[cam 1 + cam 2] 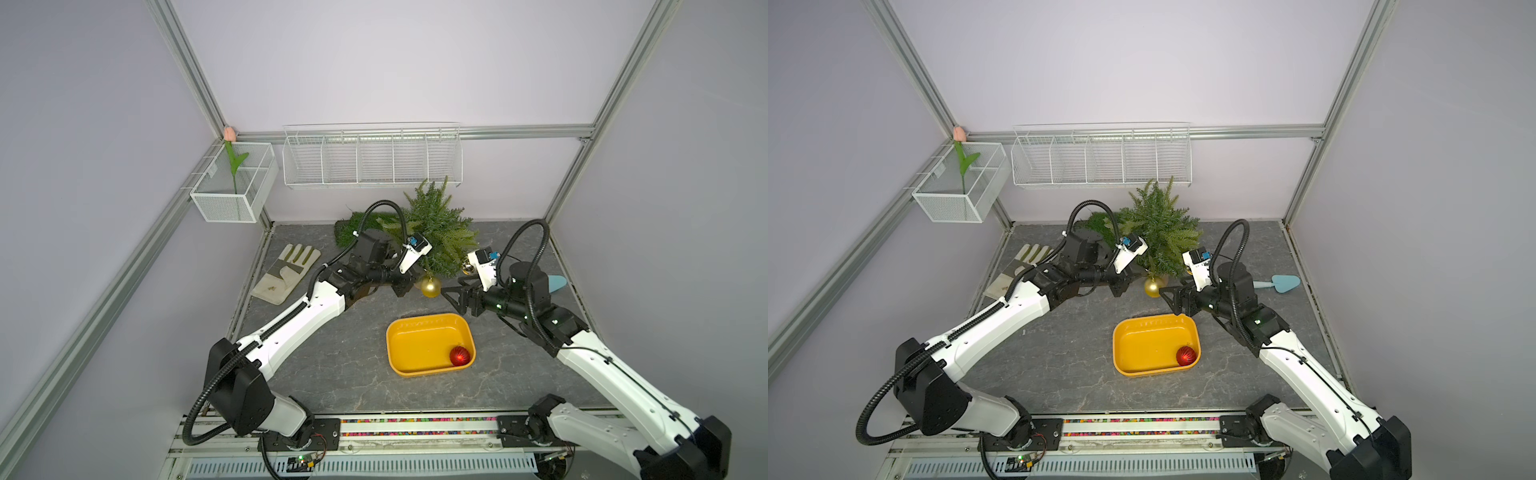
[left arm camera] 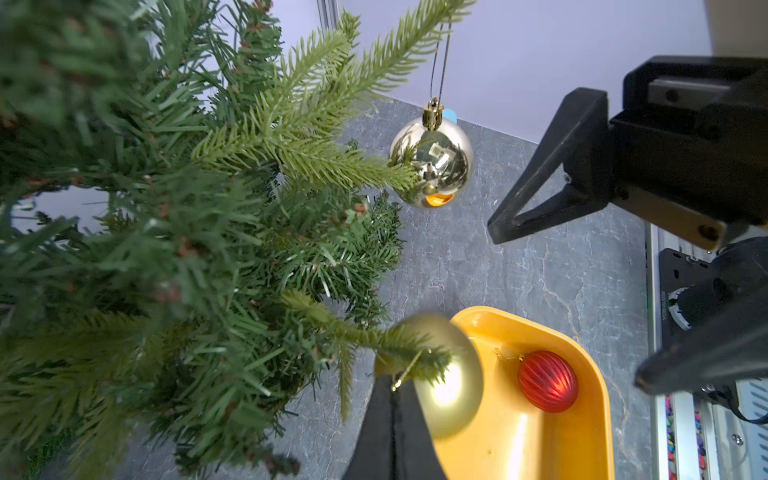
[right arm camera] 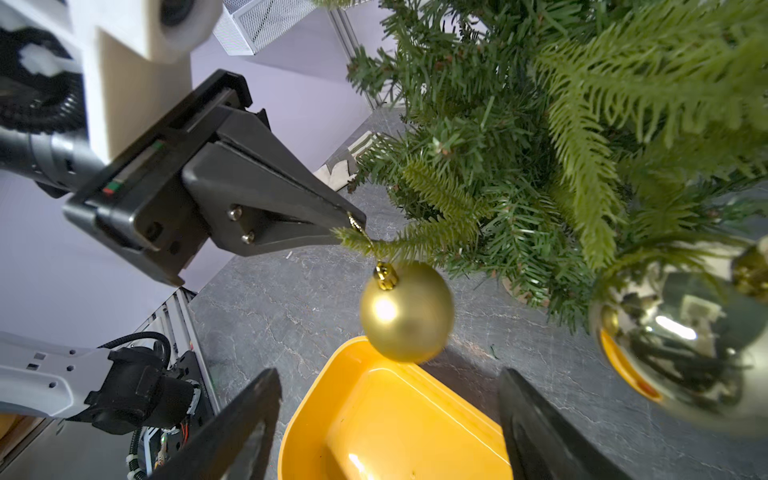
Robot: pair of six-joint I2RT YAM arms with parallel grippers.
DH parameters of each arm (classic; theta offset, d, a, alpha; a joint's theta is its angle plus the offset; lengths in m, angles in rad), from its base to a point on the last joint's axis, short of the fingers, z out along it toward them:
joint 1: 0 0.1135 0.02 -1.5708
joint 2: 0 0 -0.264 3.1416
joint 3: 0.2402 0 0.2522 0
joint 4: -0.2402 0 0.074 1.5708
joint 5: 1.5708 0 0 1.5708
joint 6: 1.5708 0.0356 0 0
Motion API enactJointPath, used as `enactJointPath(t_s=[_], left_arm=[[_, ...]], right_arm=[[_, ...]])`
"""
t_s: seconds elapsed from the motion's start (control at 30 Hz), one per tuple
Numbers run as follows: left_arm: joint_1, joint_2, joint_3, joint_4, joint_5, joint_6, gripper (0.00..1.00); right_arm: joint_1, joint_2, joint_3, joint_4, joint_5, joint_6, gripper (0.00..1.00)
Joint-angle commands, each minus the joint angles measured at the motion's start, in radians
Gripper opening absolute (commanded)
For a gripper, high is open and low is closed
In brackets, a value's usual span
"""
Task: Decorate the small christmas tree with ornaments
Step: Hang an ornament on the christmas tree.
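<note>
**Desk** [image 1: 332, 374]: grey marbled top on which everything listed here is carried.

**Small christmas tree** [image 1: 436, 224]: set upright toward the back of the desk, between the two arms. Two of the three ornaments are found at its lower front branches.

**Yellow tray** [image 1: 419, 349]: placed in front of the tree, well clear of it. One ornament is left in it.

**Right pincer** [image 1: 449, 299]: released, jaws spread wide, nothing held. It is stationed just beside the shiny bauble and above the tray's far rim.

**Left pincer** [image 3: 353, 222]: clenched on the gold loop of the matte bauble, right at a branch tip.

**Shiny gold bauble** [image 2: 432, 160]: hung by its thread from a pale upper branch; judged done.

**Matte gold bauble** [image 3: 406, 311]: suspended below the left pincer, above the far edge of the tray.

**Red ribbed bauble** [image 2: 547, 380]: lying in a corner of the tray, untouched.

**Gold loop** [image 3: 359, 228]: draped at the very end of a thin branch [image 3: 415, 241].

**Handling note**: the loop is best slid further inward along the branch before the grip is eased, since a loop left at the tip is likely to slip off. The opening should be made slowly so the bauble is not set swinging. The right pincer should be kept clear of the shiny bauble's thread.
</note>
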Motion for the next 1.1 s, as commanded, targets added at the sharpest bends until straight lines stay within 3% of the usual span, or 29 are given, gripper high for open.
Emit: enactJointPath(t_s=[0.0,0.07,0.23,0.33,0.57,0.8,0.97,1.07], left_arm=[[0.005,0.011,0.037,0.001,-0.002,0.018,0.0],[0.005,0.012,0.037,-0.003,-0.003,0.016,0.03],[0.005,-0.005,0.023,-0.009,-0.009,0.013,0.3],[0.005,-0.023,0.003,-0.005,-0.018,0.009,0.39],[0.005,-0.108,-0.061,0.018,-0.032,-0.02,0.48],[0.005,-0.247,-0.153,0.052,-0.092,-0.061,0.53],[0.005,-0.336,-0.221,0.086,-0.162,-0.081,0.55],[0.005,-0.376,-0.255,0.108,-0.187,-0.093,0.55]], right_arm=[[-0.003,-0.021,-0.013,-0.004,0.023,0.008,0.85],[-0.002,-0.026,-0.012,-0.005,0.028,0.003,0.85],[-0.002,-0.024,-0.005,-0.005,0.028,-0.003,0.85],[-0.002,-0.024,-0.004,-0.001,0.027,-0.004,0.85],[-0.002,-0.023,0.009,-0.052,0.05,-0.012,0.81],[0.066,-0.042,0.082,-0.316,0.196,-0.008,0.74],[0.174,-0.015,0.072,-0.488,0.299,0.1,0.66],[0.212,0.041,0.051,-0.531,0.273,0.161,0.66]])
